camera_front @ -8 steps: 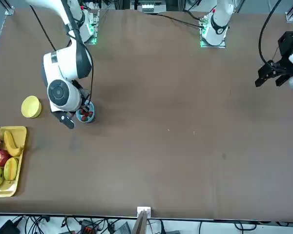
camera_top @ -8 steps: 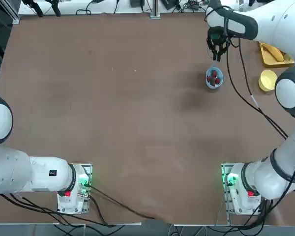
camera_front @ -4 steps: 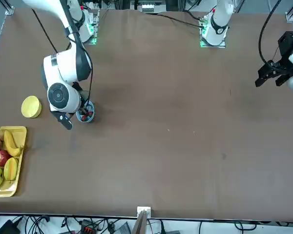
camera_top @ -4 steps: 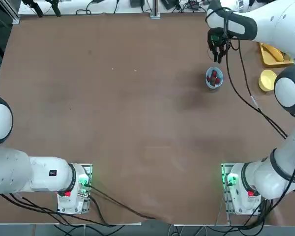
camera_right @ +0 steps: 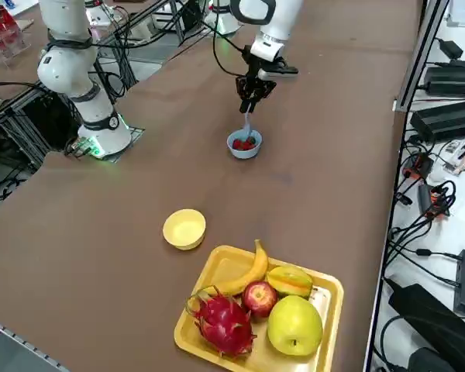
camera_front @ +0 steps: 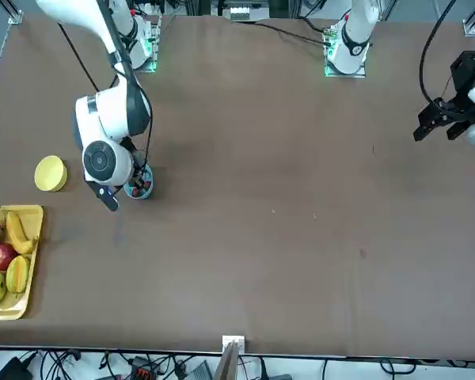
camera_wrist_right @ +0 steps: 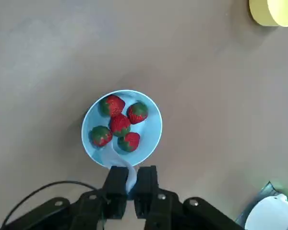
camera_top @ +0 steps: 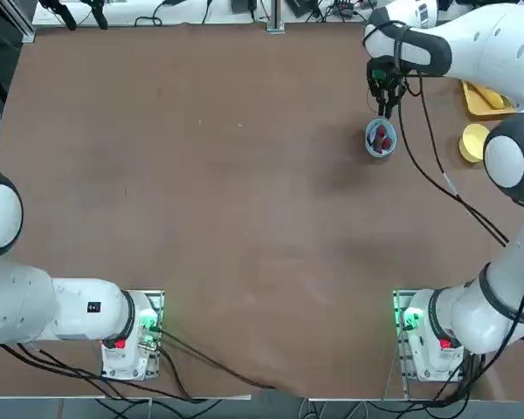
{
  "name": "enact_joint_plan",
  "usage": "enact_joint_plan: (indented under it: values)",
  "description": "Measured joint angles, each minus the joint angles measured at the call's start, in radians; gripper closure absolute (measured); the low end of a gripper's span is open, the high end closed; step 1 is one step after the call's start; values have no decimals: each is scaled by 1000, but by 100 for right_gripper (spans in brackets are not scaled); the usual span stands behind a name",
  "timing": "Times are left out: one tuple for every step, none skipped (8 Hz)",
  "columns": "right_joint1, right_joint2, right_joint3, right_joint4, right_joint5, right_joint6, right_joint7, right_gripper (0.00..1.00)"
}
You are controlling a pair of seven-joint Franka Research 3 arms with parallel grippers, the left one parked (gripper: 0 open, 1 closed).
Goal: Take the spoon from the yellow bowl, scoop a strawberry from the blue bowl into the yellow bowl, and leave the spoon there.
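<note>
My right gripper (camera_wrist_right: 130,172) is shut on the handle of the pale spoon (camera_wrist_right: 116,157). It hangs just above the near rim of the blue bowl (camera_wrist_right: 156,122). The spoon's tip reaches down inside the bowl, beside several red strawberries (camera_wrist_right: 120,123). Seen from the right side, the gripper (camera_right: 249,105) points down with the spoon (camera_right: 247,124) over the blue bowl (camera_right: 244,153). The yellow bowl (camera_right: 184,229) sits apart from them, with nothing in it. From overhead, the gripper (camera_top: 383,100) is at the far right, just beyond the blue bowl (camera_top: 369,140), and the yellow bowl (camera_top: 474,142) lies further right.
A rectangular yellow tray (camera_right: 325,287) holding a banana, an apple, a dragon fruit and other fruit stands beyond the yellow bowl at the table's right edge. A black cable hangs from the right arm near the blue bowl.
The right arm has shifted slightly over the blue bowl, with the spoon still in its grip. The bowls have not moved.
</note>
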State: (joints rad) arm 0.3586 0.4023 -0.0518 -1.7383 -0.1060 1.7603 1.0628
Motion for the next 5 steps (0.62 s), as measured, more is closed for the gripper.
enact_joint_plan:
  values:
    - [2, 5, 0, -3, 0, 0, 3, 88]
    - [7, 11, 0, -3, 0, 0, 11, 88]
    - [13, 18, 0, -4, -1, 0, 20, 88]
    - [19, 23, 0, -4, -4, 0, 26, 88]
    - [21, 25, 0, -4, -13, 0, 28, 88]
